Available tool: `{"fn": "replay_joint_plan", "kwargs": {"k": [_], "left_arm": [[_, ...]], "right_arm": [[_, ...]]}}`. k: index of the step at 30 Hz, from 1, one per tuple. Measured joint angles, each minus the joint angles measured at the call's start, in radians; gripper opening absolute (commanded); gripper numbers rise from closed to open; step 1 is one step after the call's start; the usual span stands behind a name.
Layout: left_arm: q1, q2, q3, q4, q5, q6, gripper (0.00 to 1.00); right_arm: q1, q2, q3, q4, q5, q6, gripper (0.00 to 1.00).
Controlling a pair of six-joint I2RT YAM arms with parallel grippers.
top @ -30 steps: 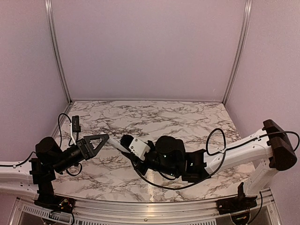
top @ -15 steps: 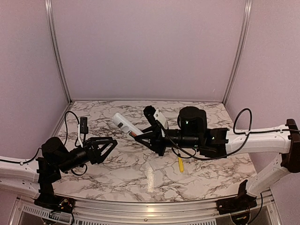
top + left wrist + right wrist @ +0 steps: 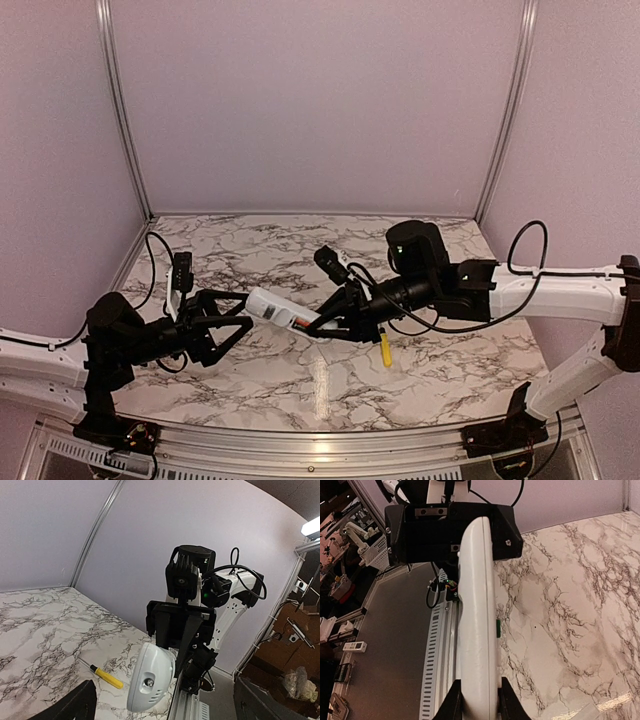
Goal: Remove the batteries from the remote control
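One remote control, white, near the middle of the top view. One screwdriver, yellow-handled, at 4 o'clock of the remote control. Two arms, white with black joints: left arm at 8 o'clock, right arm at 3 o'clock. Two grippers, one to each arm: left gripper at 9 o'clock of the remote control, right gripper at 3 o'clock of it. Two fingers to each gripper, four in all. One marble table. Two upright metal rails: left rail at 11 o'clock, right rail at 1 o'clock. Of batteries, no count possible from these views.
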Motion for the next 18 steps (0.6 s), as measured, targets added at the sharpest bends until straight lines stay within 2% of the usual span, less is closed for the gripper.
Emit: {"fn": "replay_joint_plan", "kwargs": {"k": [8,15,18], "left_arm": [[0.000,0.095,0.011,0.010,0.083,0.054,0.95],[0.000,0.147,0.038,0.009,0.134,0.082,0.82],[0.000,0.153,0.062,-0.019,0.155,0.102,0.81]], "right_arm": [[0.000,0.042,0.075,-0.174,-0.099,-0.077,0.00],[0.000,0.072,0.138,-0.315,-0.139,-0.143,0.00],[0.000,0.092,0.169,-0.366,-0.150,-0.165,0.00]]}}
